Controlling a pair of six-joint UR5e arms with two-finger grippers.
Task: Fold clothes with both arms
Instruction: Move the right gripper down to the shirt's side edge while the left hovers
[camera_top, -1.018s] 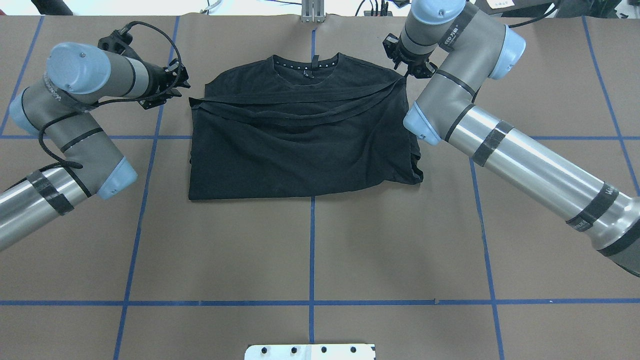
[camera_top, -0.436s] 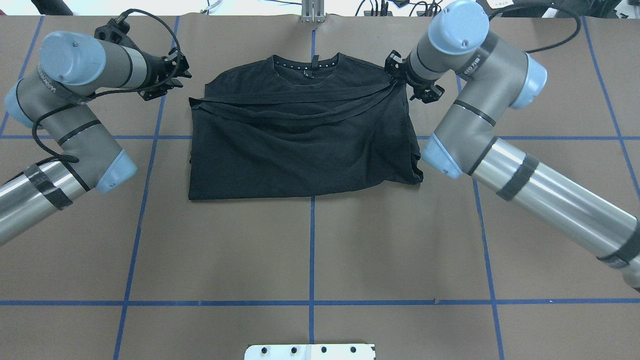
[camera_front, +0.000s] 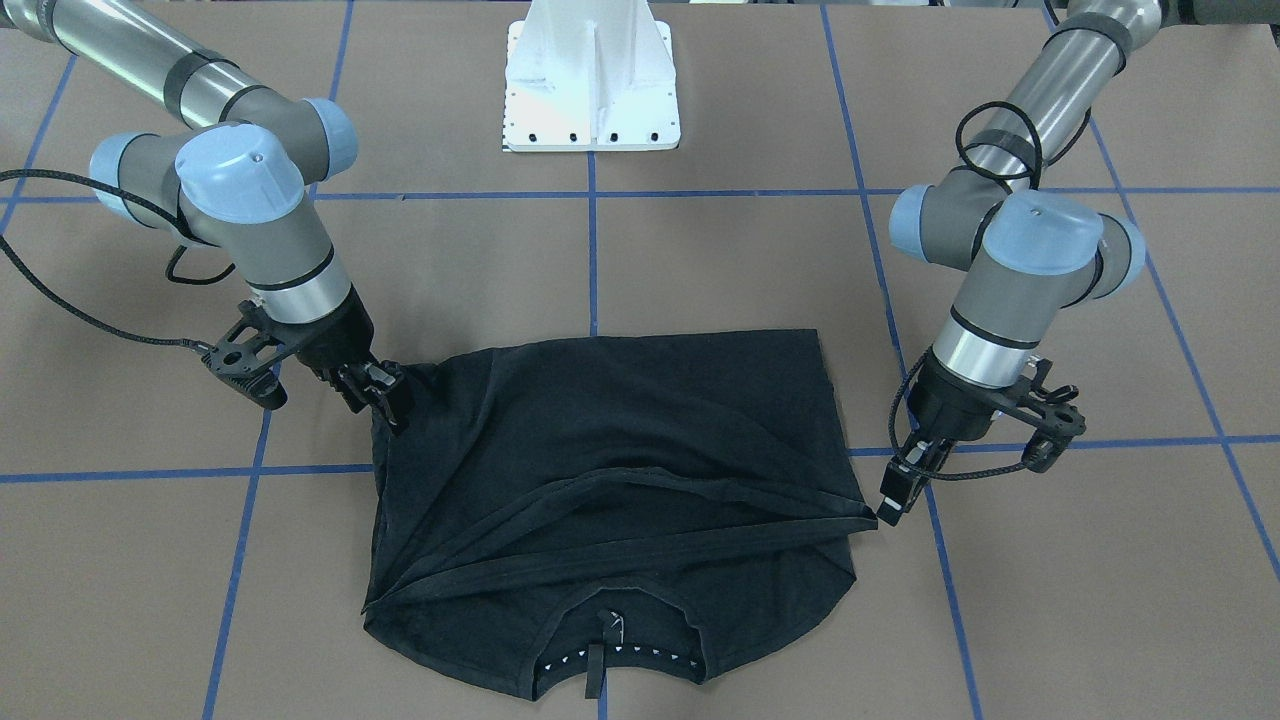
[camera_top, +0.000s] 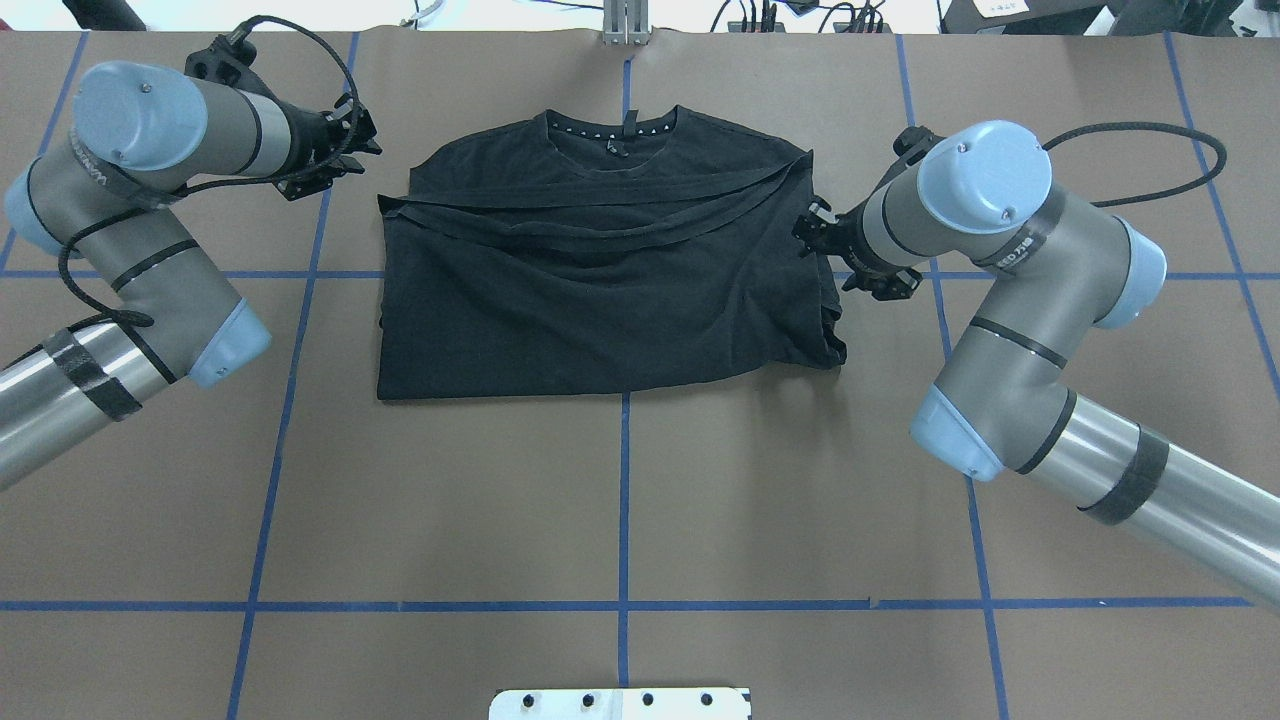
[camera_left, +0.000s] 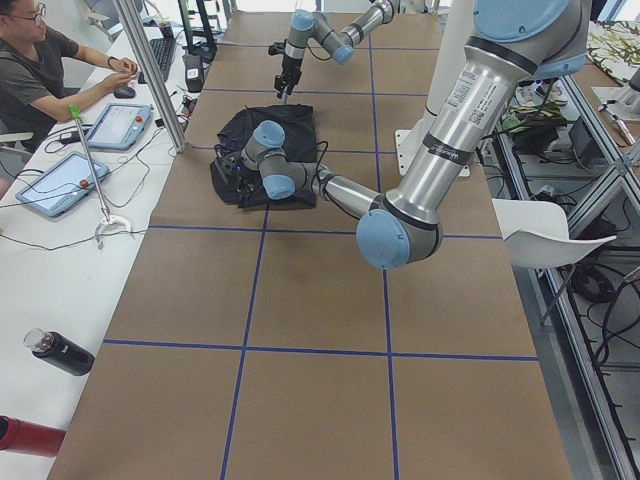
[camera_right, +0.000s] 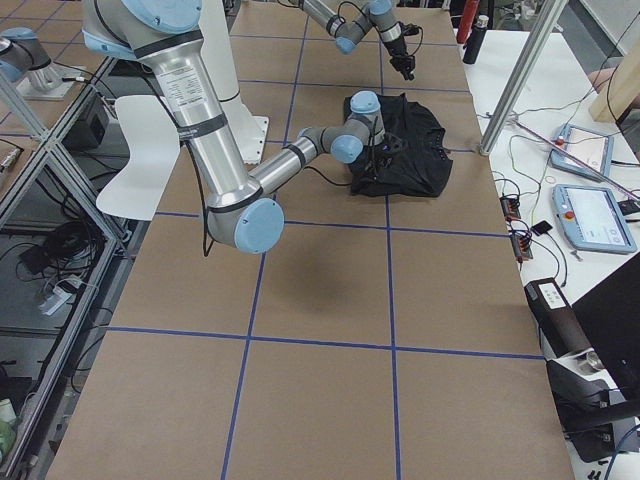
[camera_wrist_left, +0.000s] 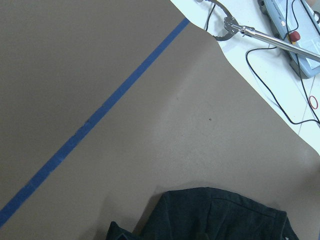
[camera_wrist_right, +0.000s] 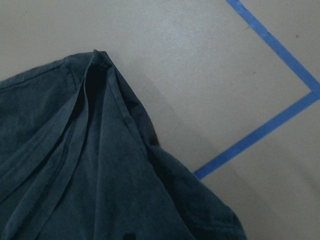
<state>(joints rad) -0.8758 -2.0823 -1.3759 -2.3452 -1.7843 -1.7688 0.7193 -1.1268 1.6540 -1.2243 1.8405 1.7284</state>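
The black T-shirt (camera_top: 600, 290) lies flat on the brown table, collar (camera_top: 610, 125) on the far side and its lower part folded up over the chest, so the graphic is hidden. My right gripper (camera_top: 815, 240) is at the shirt's right edge (camera_front: 385, 425), fingers apart; I cannot tell whether cloth lies between them. The right wrist view shows the shirt's right side and bare table with blue tape. My left gripper (camera_front: 893, 500) hovers open just off the shirt's left corner (camera_front: 865, 515), holding nothing. The left wrist view catches a sleeve edge (camera_wrist_left: 215, 215).
Blue tape lines (camera_top: 624, 500) grid the table. The white pedestal base (camera_front: 592, 90) stands at the robot's side. A metal post (camera_top: 625, 25) rises at the far edge. A person (camera_left: 40, 70) sits at a side table with tablets (camera_left: 115, 125).
My right gripper has travelled from the shirt's far shoulder corner back along its right edge. The left gripper shifted slightly away from the robot. The shirt has not moved.
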